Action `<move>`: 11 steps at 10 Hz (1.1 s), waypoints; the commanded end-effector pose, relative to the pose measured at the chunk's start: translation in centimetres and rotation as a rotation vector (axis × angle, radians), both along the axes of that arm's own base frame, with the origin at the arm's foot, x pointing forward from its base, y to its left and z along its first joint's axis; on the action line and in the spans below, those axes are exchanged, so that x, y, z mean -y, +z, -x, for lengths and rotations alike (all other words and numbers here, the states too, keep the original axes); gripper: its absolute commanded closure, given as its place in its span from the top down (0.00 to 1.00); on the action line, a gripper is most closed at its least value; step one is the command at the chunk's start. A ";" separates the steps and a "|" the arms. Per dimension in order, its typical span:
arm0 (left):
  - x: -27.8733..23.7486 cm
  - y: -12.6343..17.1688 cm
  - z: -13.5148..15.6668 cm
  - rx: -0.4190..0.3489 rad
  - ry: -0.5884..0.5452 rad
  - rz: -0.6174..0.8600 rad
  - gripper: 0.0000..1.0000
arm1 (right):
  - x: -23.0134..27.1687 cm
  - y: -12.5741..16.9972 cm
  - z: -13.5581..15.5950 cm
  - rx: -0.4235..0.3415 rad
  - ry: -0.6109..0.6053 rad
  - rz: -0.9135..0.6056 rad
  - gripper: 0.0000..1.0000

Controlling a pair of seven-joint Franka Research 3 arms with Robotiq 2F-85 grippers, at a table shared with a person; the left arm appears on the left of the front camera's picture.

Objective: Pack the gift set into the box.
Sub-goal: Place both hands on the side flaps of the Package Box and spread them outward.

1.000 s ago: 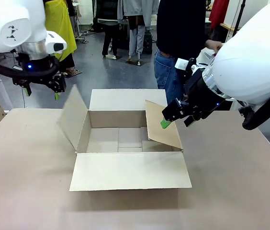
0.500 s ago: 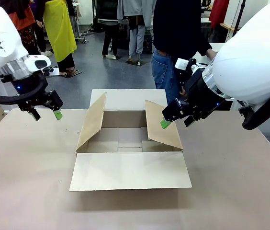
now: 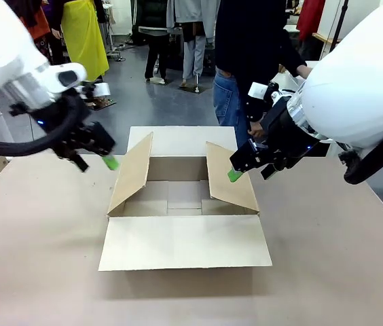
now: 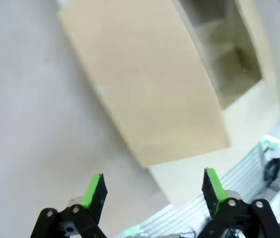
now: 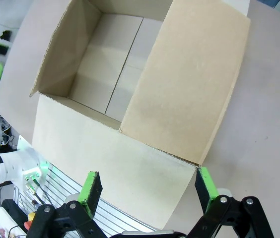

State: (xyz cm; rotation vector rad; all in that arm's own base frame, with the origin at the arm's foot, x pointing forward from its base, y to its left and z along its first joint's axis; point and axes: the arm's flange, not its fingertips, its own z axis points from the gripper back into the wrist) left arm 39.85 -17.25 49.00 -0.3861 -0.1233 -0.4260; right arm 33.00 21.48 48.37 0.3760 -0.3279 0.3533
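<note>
Box (image 3: 168, 168) open mid-table (image 3: 35, 231), side flaps tilted up, bare cardboard floor inside | my left gripper (image 3: 95, 163), fingers spread, has swung in beside the left flap (image 3: 132, 173) | my right gripper (image 3: 251, 173), also unclenched, still at the right flap (image 3: 229, 180) | person (image 3: 246, 41) behind the far edge; grey floor beyond.

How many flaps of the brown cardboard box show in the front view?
4: the far flap lies folded out at the back, the near flap at the front; the left flap and right flap stand tilted at the sides. None hidden.
</note>
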 end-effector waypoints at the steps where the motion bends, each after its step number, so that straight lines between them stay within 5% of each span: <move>1: 4.9 -0.4 0.3 0.045 0.038 -0.072 1.00 | 0.1 -0.1 -0.1 0.015 0.002 0.005 1.00; 3: 10.3 0.9 0.2 0.132 0.155 -0.119 1.00 | 0.1 -0.1 -0.1 0.015 0.002 0.005 1.00; 7: 15.1 0.5 -2.5 0.169 0.298 -0.465 1.00 | 0.1 -0.1 -0.1 0.015 0.002 0.005 1.00; 11: 16.1 -1.4 -5.7 0.159 0.417 -0.552 1.00 | 0.1 -0.1 -0.1 0.015 0.002 0.005 1.00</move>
